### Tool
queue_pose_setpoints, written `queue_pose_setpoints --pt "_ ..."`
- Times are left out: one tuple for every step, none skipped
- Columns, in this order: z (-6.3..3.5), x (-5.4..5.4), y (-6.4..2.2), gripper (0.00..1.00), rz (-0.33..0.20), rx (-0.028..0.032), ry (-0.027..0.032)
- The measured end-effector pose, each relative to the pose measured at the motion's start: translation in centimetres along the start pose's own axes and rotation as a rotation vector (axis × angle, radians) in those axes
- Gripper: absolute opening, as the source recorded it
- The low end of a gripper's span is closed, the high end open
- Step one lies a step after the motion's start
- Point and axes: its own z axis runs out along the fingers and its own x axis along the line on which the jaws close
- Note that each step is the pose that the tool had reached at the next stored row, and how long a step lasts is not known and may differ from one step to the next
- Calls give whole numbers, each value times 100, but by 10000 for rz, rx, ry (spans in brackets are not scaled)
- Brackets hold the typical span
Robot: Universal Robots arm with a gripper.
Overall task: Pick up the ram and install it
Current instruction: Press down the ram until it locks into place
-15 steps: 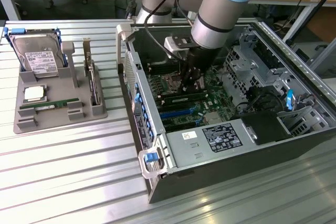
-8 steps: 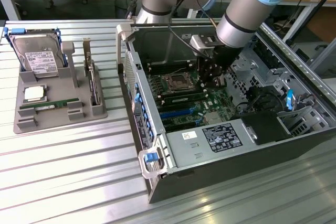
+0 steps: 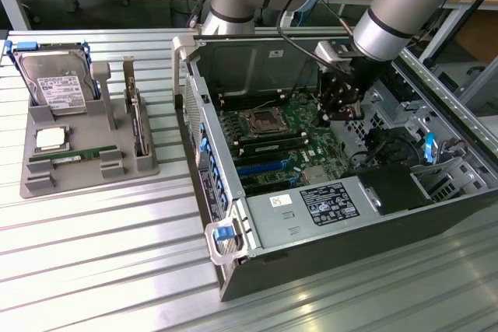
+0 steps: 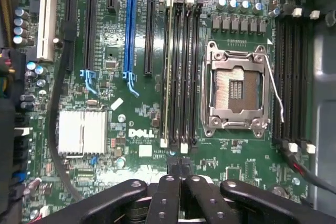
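We log the hand (image 3: 343,106), fingers pressed together and empty, hanging over the motherboard (image 3: 284,141) inside the open computer case (image 3: 233,266), while the ram (image 3: 74,158) lies well apart at its nine o'clock, flat in the grey tray (image 3: 47,180) on the counter (image 3: 117,254).

You are in a workshop or lab: an open black computer case (image 3: 342,192) lies on a ribbed silver metal tabletop (image 3: 101,262), beside a grey plastic parts tray (image 3: 85,169).
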Motion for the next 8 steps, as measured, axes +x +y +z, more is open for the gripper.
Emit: queue_pose_setpoints --pt "-52 -3 -26 11 -1 0 -2" --pt "-117 -8 -50 11 -1 0 -7" --pt "-209 -14 -73 11 -3 1 -19" --pt "-275 -18 -89 11 -4 1 -28" --pt "-343 -23 -103 11 -4 2 -30" --pt "-374 -25 -107 11 -4 2 -32" --pt "-373 -26 -107 11 -5 2 -32" --pt "-374 -26 -108 11 -6 2 -32"
